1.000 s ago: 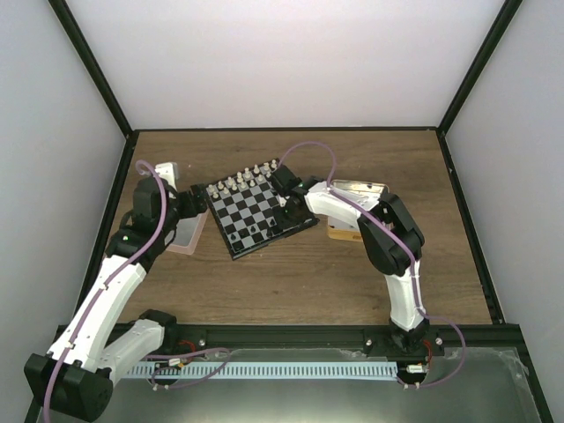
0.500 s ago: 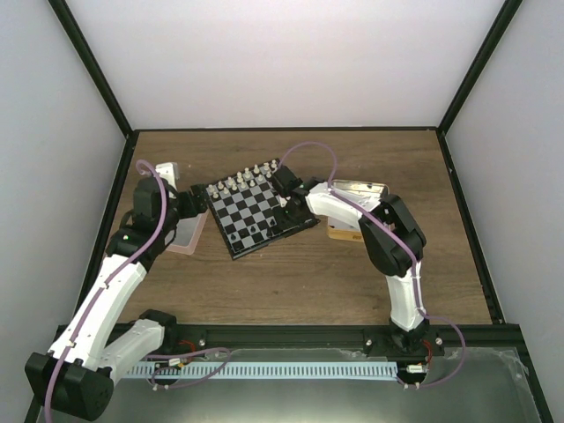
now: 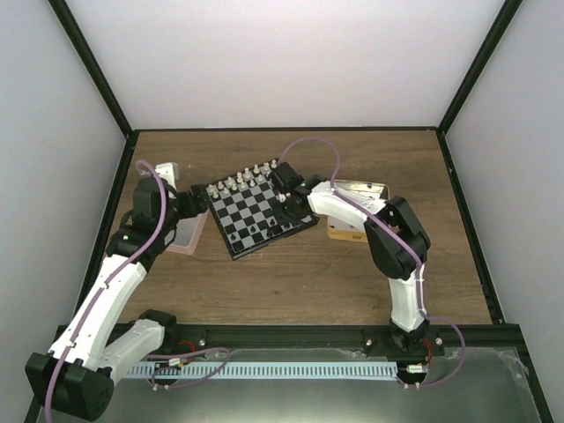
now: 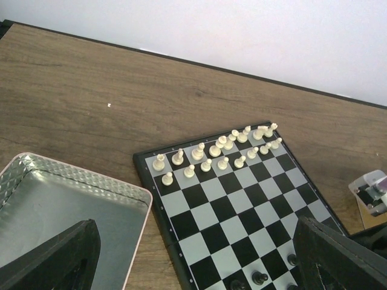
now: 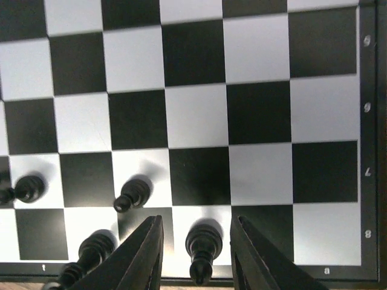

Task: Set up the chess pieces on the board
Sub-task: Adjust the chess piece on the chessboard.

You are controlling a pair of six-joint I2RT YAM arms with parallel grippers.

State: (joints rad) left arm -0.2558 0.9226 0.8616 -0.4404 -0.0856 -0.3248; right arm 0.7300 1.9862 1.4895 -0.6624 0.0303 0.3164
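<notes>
I am holding my right pincer parted astride a black piece standing free on the board's near edge row, and I am judging that a skewed withdrawal risks a finger clipping it into the neighbouring pawn.

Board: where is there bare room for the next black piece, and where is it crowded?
Bare: middle of the board, between the white pieces and the black pieces; also corner squares between the right end effector and the numbered rim. Crowded: white's two far rows, and left of that end effector.
</notes>
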